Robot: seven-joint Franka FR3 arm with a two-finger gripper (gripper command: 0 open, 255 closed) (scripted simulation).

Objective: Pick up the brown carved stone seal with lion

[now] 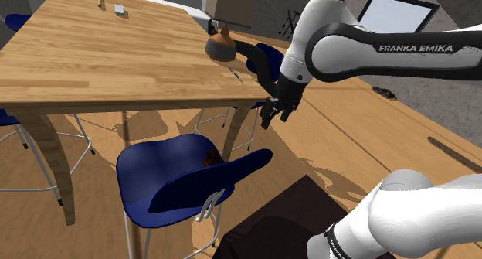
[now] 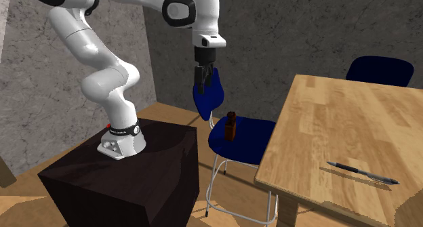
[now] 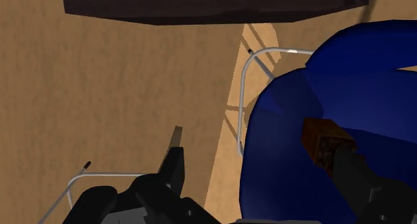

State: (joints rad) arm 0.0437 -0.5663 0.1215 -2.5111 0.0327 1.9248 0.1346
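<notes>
My pincer [image 2: 205, 87] hung, fingers apart, with the seal [image 2: 231, 126] below, nearer one finger (upright on the blue chair [image 2: 252, 141]); I judged it best to centre first, then descend straight.

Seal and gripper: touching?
Apart. The second exterior view shows the open gripper hanging above the brown seal, which stands upright on the blue chair seat. There is a plain gap between the fingertips and the seal's top.

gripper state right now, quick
Gripper: open, holding nothing. The brown seal stands on the blue chair, untouched.
</notes>
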